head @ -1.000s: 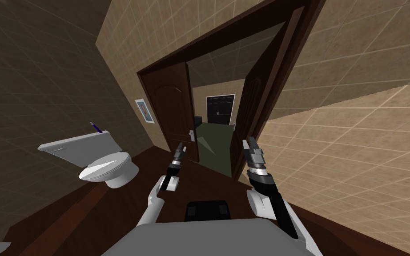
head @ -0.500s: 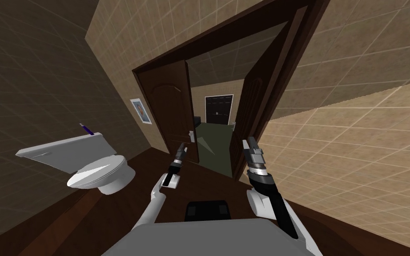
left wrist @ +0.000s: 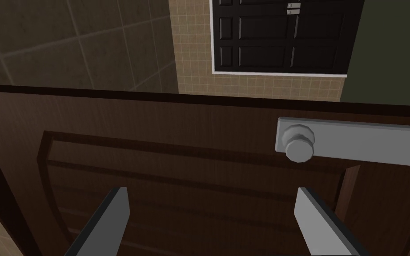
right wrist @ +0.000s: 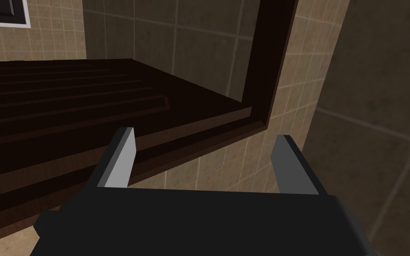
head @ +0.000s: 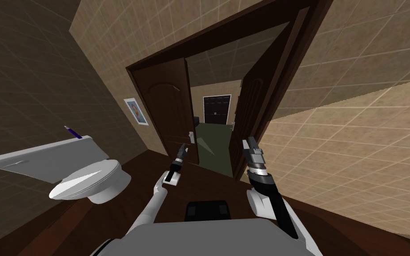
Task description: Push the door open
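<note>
Two dark brown leaves hang in one door frame (head: 155, 60) ahead of the robot. The left leaf (head: 168, 111) faces the robot and carries a grey knob (left wrist: 299, 146) on a grey plate (left wrist: 368, 142) close to its free edge. The right leaf (head: 248, 111) is swung partly away, leaving a gap between the two. Through the gap: a green floor (head: 213, 142) and a black panelled door (left wrist: 279, 35) in a white surround on a far tiled wall.

The left gripper (head: 182, 149) points at the face of the left leaf below the knob, fingers wide apart, nothing between them. The knob lies ahead of one finger (left wrist: 315, 218) and is not gripped. Contact between tips and leaf cannot be told.

The right gripper (head: 248, 143) is by the lower part of the right leaf, next to the frame and the tiled wall, fingers likewise wide and empty.

To the robot's left a white toilet (head: 93, 182) stands on the dark brown floor (head: 199, 182), with a thin blue stick (head: 73, 132) on its tank. A small framed picture (head: 136, 111) hangs on the tiles beside the left leaf.
</note>
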{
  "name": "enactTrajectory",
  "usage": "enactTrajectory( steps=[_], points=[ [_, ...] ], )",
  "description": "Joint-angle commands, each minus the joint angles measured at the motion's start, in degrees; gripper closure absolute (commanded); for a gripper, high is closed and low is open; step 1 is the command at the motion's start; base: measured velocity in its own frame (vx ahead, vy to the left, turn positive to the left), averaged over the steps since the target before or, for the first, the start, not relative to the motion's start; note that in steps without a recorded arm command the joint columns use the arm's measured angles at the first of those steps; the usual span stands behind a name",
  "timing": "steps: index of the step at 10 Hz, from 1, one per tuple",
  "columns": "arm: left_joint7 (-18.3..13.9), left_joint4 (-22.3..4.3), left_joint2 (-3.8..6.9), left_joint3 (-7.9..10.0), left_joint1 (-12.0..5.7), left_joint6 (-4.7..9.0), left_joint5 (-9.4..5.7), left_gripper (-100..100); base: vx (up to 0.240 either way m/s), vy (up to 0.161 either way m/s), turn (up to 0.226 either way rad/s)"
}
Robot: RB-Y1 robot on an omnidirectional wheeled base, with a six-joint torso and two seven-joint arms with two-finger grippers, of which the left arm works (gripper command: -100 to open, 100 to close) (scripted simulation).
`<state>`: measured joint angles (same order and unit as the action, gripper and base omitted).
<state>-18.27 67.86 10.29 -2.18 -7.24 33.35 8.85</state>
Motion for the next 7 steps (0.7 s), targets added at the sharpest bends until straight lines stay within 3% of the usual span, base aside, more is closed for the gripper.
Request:
enactTrajectory(
  steps=[1,3,4,7],
  points=[
    [-0.4,-2.2,0.21,0.07,-1.1,0.07,0.04,-100,0.034,0.072,-0.05],
    [-1.3,-6.1,0.79,0.06,-3.69,-0.09,0.27,-100,0.028,0.08,-0.082],
    [-1.3,-6.6,0.79,0.06,-3.69,-0.09,0.27,-100,0.026,0.069,-0.041],
    [-2.5,-12.7,1.6,0.05,-7.4,-0.32,0.6,-100,0.042,0.101,-0.078]
  ],
)
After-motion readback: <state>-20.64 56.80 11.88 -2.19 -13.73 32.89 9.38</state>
